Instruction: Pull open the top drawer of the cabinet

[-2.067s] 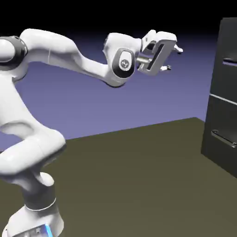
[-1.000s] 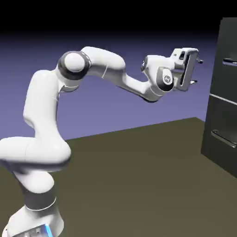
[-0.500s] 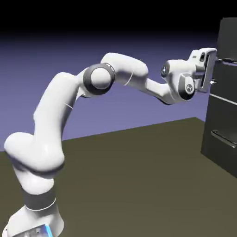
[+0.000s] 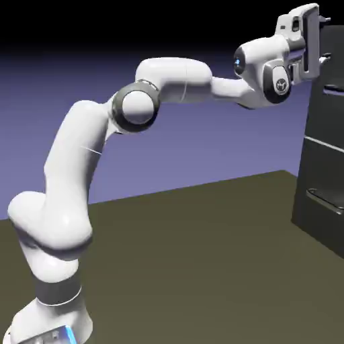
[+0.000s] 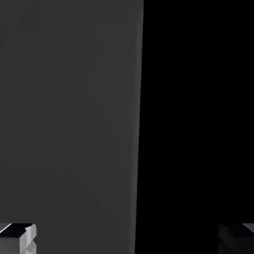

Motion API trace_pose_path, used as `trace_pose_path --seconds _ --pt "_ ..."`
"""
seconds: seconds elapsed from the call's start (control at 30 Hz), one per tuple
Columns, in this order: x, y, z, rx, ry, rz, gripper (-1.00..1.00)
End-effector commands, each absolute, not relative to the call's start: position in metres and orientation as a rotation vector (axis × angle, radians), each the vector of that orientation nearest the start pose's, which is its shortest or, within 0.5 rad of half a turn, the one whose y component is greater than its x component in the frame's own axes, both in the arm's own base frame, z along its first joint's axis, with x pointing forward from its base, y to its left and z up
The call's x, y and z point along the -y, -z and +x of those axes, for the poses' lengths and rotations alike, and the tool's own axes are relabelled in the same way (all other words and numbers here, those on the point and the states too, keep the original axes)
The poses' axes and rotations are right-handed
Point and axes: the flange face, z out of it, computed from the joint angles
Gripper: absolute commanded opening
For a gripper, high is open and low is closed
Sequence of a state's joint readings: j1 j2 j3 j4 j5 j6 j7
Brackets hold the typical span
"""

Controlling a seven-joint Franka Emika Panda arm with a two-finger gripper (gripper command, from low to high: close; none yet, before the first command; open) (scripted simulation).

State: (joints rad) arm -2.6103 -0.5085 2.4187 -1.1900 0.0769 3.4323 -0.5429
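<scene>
One tall, boxy, matte charcoal cabinet (image 4: pixel 322 168) stands at the right on a flat olive-brown table (image 4: pixel 201 255). Two drawer fronts show, each carrying a dark bar handle (image 4: pixel 325 199). The top drawer (image 4: pixel 330 74) is a flat dark panel; its handle shows below the gripper. One glossy white jointed arm (image 4: pixel 168 84) reaches level toward it. The two-finger gripper (image 4: pixel 325 40), jaws spread wide and empty, sits at the drawer's upper edge, fingertips just beside the face. The hand view shows smooth grey panel (image 5: pixel 69 124) beside blackness.
</scene>
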Motion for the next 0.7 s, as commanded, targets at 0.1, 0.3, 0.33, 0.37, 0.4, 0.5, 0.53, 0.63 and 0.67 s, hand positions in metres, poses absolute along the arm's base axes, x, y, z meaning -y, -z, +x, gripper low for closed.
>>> trace_pose_path --seconds 0.1,0.3,0.33,0.37,0.4,0.5,0.53,0.63,0.67 --pt "-0.045 -0.833 0.628 -0.493 -1.951 1.381 0.00" --pt "-0.017 -0.925 0.550 -0.344 -2.047 1.262 0.00" --pt "-0.010 -0.938 0.536 -0.317 -2.062 1.245 0.00" --pt "-0.003 -0.951 0.523 -0.289 -2.078 1.229 0.00" --pt "0.006 -0.963 0.509 -0.261 -2.093 1.213 0.00" --pt "0.034 -0.995 0.469 -0.175 -2.137 1.173 0.00" --pt "0.044 -1.004 0.456 -0.145 -2.151 1.161 0.00" --pt "0.079 -1.026 0.420 -0.054 -2.191 1.132 0.00" --pt "0.092 -1.032 0.408 -0.024 -2.203 1.124 0.00"
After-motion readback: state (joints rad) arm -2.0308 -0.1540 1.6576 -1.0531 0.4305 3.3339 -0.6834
